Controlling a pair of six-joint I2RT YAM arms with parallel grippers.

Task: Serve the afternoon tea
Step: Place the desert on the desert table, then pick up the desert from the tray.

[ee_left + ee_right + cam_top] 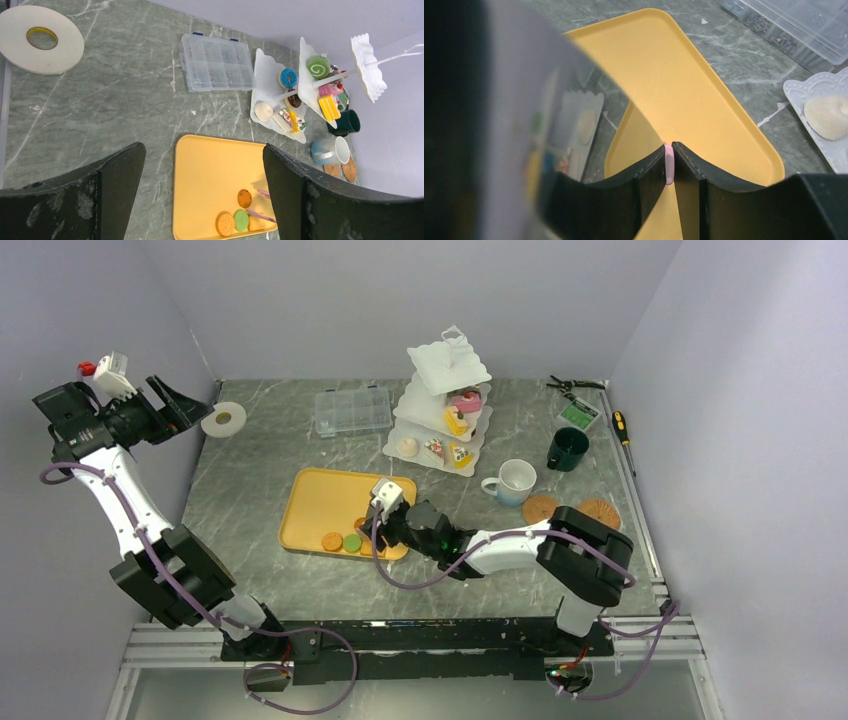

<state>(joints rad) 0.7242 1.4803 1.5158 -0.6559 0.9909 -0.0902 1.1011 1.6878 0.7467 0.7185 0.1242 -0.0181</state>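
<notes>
Top external view puts the white three-tier stand at the back of the grey marbled tabletop, right of centre. Toy pastries sit on its middle and bottom tiers: a pink piece, a yellow slice, a cream round and small cake slices. Three round biscuits lie apart from the stand, on the yellow tray in front of it, close to the tray's near right corner. The orange and green ones touch side by side, and the brown one lies just beyond them.

Right of the stand, the white mug and, further back, the dark-green mug stand upright on the tabletop. Two cork coasters lie flat just in front of the white mug.

The right end effector hangs low over the tray by the biscuits, its fingers partly open around the pink tongs. The tongs' two arms show just right of the biscuits; whether a tip touches one is hard to tell. The left end effector is raised beyond the tabletop's far left edge, its fingers spread wide.

A white tape roll lies at the far left corner. The clear compartment box sits closed just left of the stand. Pliers and a screwdriver lie by the far right edge.
</notes>
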